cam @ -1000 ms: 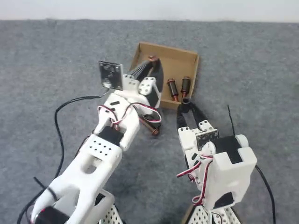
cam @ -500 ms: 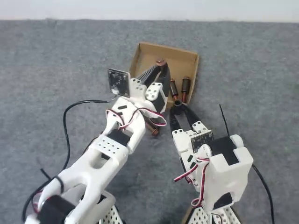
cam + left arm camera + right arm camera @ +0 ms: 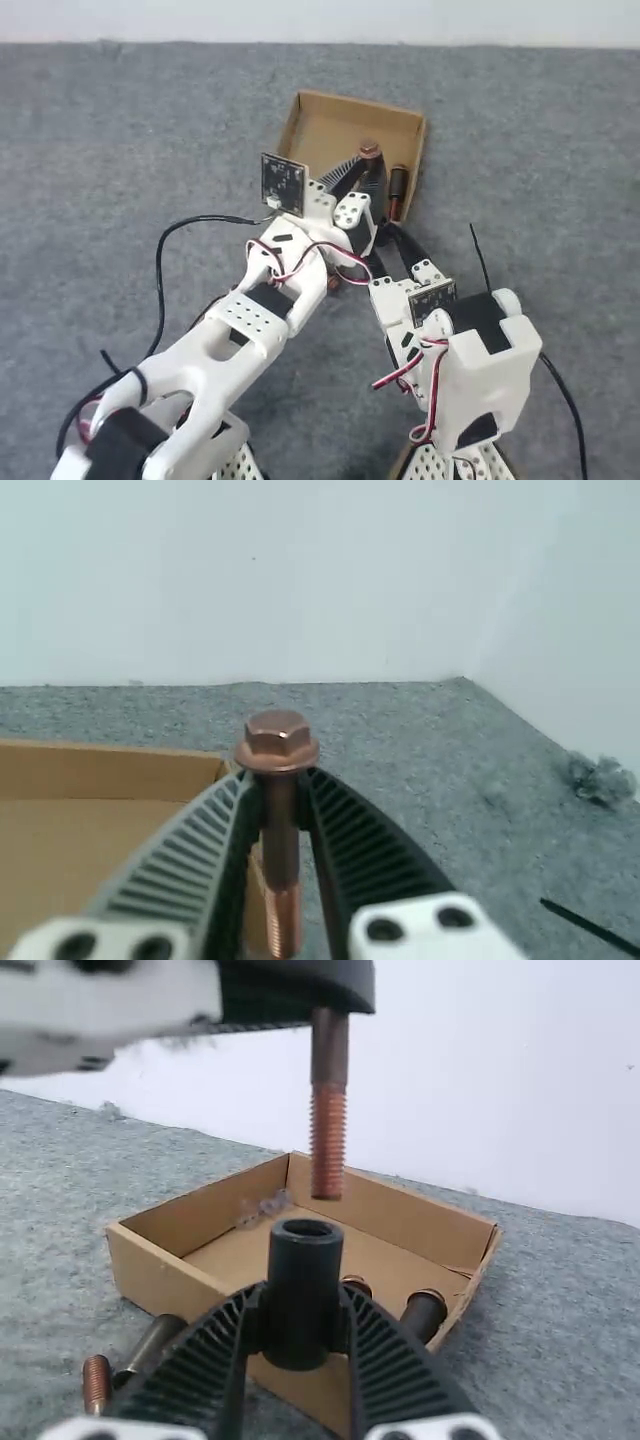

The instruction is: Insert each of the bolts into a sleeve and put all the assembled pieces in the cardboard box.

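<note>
Clamping a copper bolt btwn its ribbed fingers, the left gripper holds it upright, hex head up & just clear of the fingertips, threaded end down. Seen from the high view, the left gripper w/ the bolt sits over the near part of the cardboard box, toward its right side. The right gripper is closed on a black sleeve, also upright, bore facing up, just outside the cardboard box by its near wall. In the right wrist view the bolt hangs above the sleeve's mouth, tip near it but w/ a small gap showing, so not in yet. Inside the box, two assembled pieces lie side by side; in the high view one of the assembled pieces shows next to the left gripper. A loose piece, dark body w/ a copper threaded end, lies on the grey carpet outside the box, just beside its near wall. In the high view the loose piece peeks out from under the left arm. White wall behind
</note>
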Robot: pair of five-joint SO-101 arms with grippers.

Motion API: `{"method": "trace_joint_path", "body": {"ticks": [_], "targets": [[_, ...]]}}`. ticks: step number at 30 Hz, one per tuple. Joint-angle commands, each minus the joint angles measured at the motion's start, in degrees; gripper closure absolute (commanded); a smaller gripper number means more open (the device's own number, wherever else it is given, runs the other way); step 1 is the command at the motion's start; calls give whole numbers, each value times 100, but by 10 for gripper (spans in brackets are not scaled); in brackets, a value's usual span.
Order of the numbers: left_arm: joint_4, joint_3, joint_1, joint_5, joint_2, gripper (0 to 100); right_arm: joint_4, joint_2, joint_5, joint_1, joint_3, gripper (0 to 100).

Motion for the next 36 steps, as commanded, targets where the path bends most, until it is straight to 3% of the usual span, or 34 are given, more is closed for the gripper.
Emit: {"method": "trace_joint_path", "body": {"ticks": [1,36], "targets": [[-193,40,44,-202,-35,989,-110,-31,9,-31,123,992],[53,409,237,-211,-97,989,-101,-22,18,66,123,992]]}}
